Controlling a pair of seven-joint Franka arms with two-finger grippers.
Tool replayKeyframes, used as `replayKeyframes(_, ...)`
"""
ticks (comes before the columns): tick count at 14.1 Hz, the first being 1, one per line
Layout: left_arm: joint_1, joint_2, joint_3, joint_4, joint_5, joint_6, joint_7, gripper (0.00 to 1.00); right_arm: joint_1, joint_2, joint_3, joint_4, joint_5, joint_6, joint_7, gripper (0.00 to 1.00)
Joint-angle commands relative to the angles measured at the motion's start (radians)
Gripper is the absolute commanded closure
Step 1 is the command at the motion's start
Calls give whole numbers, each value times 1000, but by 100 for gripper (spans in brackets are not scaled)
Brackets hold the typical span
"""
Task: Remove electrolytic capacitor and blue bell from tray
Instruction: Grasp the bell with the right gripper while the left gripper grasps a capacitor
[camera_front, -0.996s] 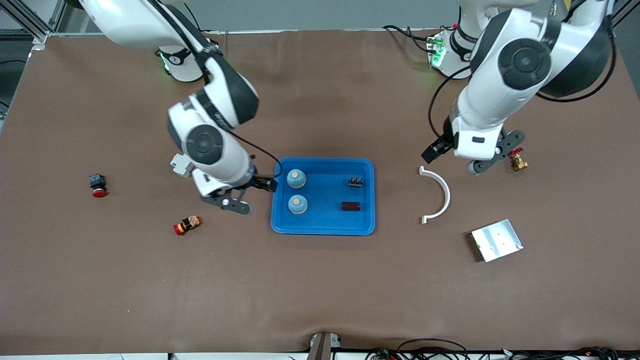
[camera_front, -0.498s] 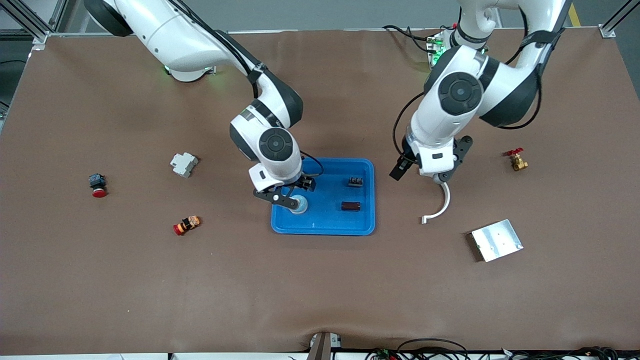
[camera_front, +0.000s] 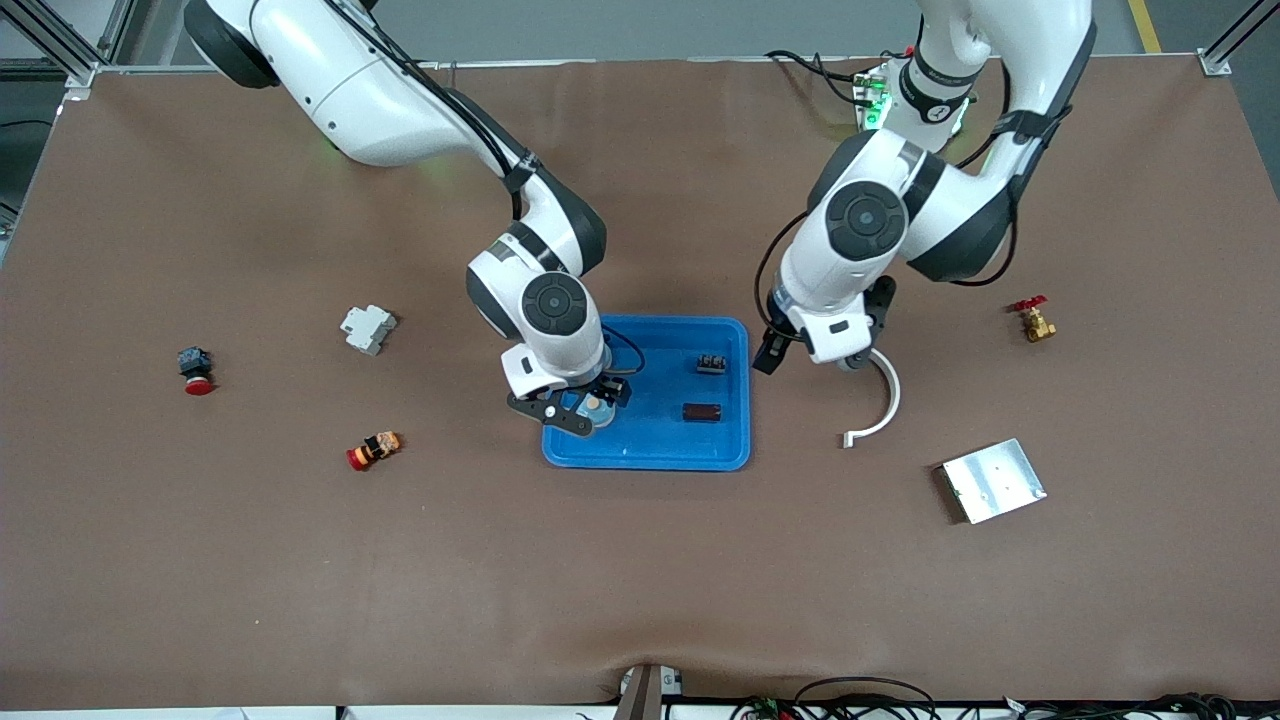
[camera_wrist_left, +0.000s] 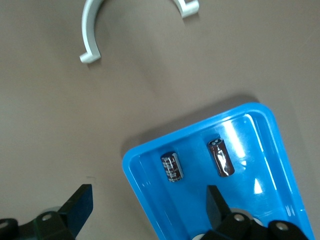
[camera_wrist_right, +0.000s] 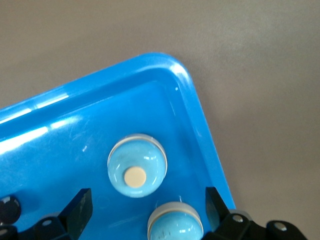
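A blue tray (camera_front: 650, 460) lies mid-table. Two dark capacitors (camera_front: 711, 363) (camera_front: 702, 411) rest in its end toward the left arm. A light blue bell (camera_front: 597, 407) shows in the end toward the right arm, and the right arm hides the second bell there. My right gripper (camera_front: 608, 392) hovers open over the bells. In the right wrist view one bell (camera_wrist_right: 136, 166) shows a cream button, the other bell (camera_wrist_right: 176, 222) sits between the open fingers of my right gripper (camera_wrist_right: 147, 210). My left gripper (camera_front: 768, 352) is open above the tray's rim (camera_wrist_left: 135, 180), near the capacitors (camera_wrist_left: 171, 167) (camera_wrist_left: 221, 158).
A white curved clip (camera_front: 880, 400) lies beside the tray, with a metal plate (camera_front: 993, 480) and a brass valve (camera_front: 1033, 320) toward the left arm's end. A white breaker (camera_front: 368, 328), a red push button (camera_front: 195, 370) and a red-orange switch (camera_front: 374, 450) lie toward the right arm's end.
My right gripper swung from beside the tray to over the bells. My left gripper travelled from near the valve across the curved clip to the tray's rim. Both stayed open.
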Motion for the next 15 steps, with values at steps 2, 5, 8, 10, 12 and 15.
replayKeyframes(2,-54,73,4,2,32,74,-83,0,27,49,-5,41,-29,38,28,0)
replayKeyframes(5,-70,129,1,1,114,117,-180,0,33,66,-5,56,-40,38,28,0)
replayKeyframes(8,-78,154,2,1,126,146,-229,0,33,68,-5,57,-43,36,28,0)
replayKeyframes(10,-87,166,2,1,154,161,-249,0,34,75,-5,57,-55,38,26,0)
replayKeyframes(12,-92,194,4,-2,164,181,-286,0,39,89,-5,59,-74,38,26,0)
replayKeyframes(15,-88,254,2,1,218,241,-383,0,43,100,-5,62,-83,39,28,0)
